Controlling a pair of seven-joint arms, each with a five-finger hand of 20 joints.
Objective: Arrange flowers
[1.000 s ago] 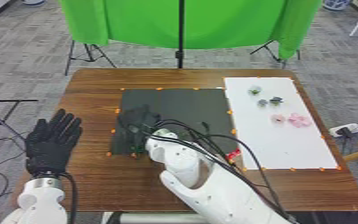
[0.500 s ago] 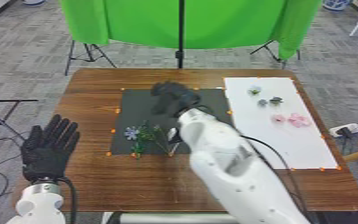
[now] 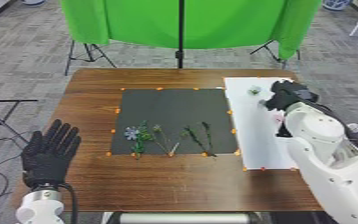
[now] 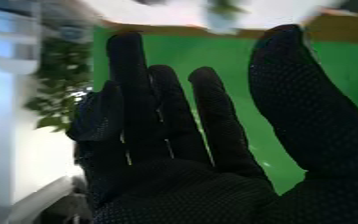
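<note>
Taking the next flower well probably means lowering the right hand [image 3: 291,95], its fingers open and empty over the white sheet [image 3: 262,147], and gently pinching the pale flower [image 3: 254,90] beneath its petals, then laying it beside the green stems [image 3: 140,145] on the dark mat [image 3: 171,107].

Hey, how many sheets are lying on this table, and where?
2: a dark sheet at the middle, and a white sheet on the right, partly hidden by the right hand.
</note>
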